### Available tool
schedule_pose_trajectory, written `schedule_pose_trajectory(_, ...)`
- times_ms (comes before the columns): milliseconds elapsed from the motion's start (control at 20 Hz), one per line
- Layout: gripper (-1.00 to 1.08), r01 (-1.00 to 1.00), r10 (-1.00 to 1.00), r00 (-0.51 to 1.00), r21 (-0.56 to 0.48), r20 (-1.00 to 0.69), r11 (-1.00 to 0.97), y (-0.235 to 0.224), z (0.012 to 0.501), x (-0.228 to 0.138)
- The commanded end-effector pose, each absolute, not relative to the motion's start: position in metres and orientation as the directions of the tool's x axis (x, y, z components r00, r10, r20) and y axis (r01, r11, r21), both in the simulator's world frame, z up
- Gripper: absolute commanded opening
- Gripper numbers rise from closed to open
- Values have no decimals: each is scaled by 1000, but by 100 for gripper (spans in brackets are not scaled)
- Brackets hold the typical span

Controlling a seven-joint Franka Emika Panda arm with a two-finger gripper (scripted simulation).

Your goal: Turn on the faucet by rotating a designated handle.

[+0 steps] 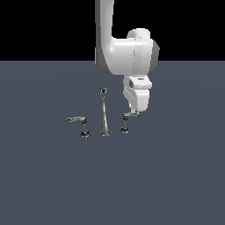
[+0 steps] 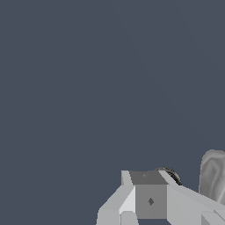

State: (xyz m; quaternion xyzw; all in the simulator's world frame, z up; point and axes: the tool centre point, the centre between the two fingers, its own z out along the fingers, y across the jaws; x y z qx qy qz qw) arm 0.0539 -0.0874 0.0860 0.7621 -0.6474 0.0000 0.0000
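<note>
The chrome faucet stands on the grey floor, with its tall slim spout [image 1: 104, 115] in the middle. The handle [image 1: 125, 123] is the short lever on a post just to the exterior view's right of the spout. My gripper [image 1: 133, 113] hangs right above it, fingertips touching the outer end of the short arm. In the wrist view the gripper [image 2: 148, 189] shows its fingers pressed together, shut, with nothing between them. A dark round rim [image 2: 170, 175] peeks out behind the fingers, and a chrome piece [image 2: 213, 176] shows beside them; which part it is I cannot tell.
A second handle with a longer lever arm [image 1: 82, 125] stands on the exterior view's left of the spout. The white arm [image 1: 125, 52] comes down from above, behind the faucet. A flat grey floor [image 1: 167, 176] spreads all around.
</note>
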Motion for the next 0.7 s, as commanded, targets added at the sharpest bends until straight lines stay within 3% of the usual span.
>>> schedule_pose_trajectory(0,-100,-987,-987,161,0,0,-161,-91,86,49)
schedule_pose_trajectory(500,-100,-987,-987,161,0,0,-161,-111,86,17)
schedule_pose_trajectory(650,-100,-986,-986,169,-11,0,-169,-104,86,23)
